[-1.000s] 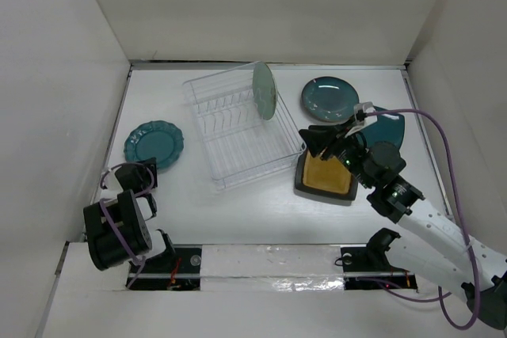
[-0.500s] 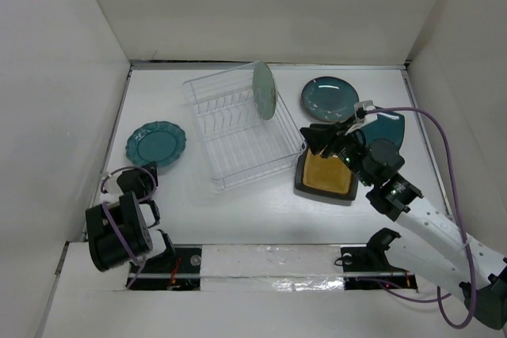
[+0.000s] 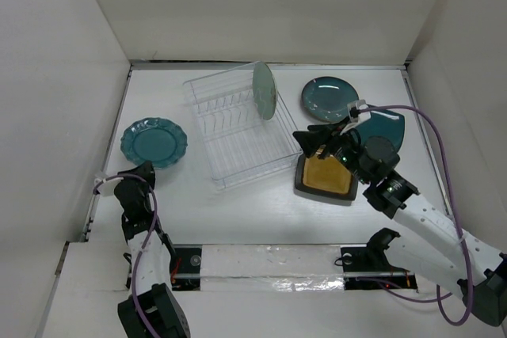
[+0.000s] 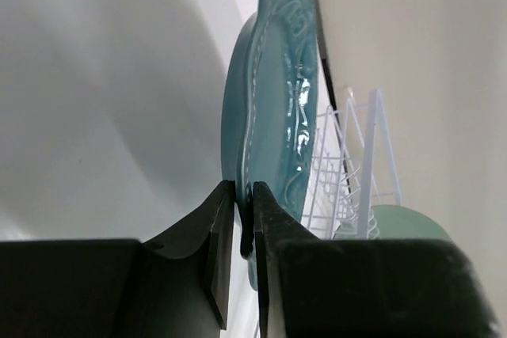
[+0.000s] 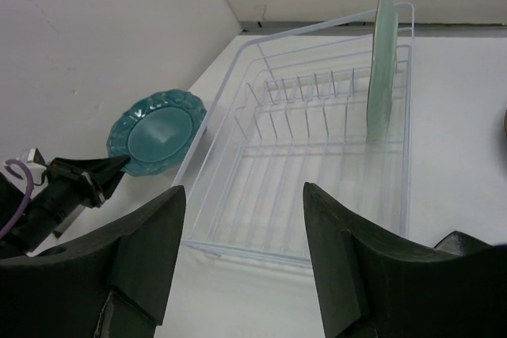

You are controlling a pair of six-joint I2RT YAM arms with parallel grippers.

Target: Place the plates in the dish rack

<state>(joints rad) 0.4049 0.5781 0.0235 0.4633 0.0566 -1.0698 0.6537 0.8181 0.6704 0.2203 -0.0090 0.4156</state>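
The teal scalloped plate (image 3: 154, 141) hangs at the left of the table, and my left gripper (image 3: 146, 168) is shut on its near rim. In the left wrist view the plate (image 4: 277, 93) stands edge-on, its rim pinched between the jaws of my left gripper (image 4: 243, 195). The dish rack (image 3: 238, 128) holds the pale green plate (image 3: 264, 91) upright at its far right end. My right gripper (image 3: 313, 138) is open and holds nothing, over the left edge of the amber square plate (image 3: 325, 176). The right wrist view looks into the rack (image 5: 317, 164) between my right gripper's (image 5: 245, 219) open jaws.
The dark teal round plate (image 3: 329, 96) lies behind the right arm. The teal square plate (image 3: 386, 126) is partly hidden by that arm. White walls close in the left, right and back of the table (image 3: 238, 211).
My left gripper has shut on the scalloped plate's rim and the left arm's elbow has swung back toward the near edge, lifting the plate a little. The right gripper has opened wider and shifted slightly left.
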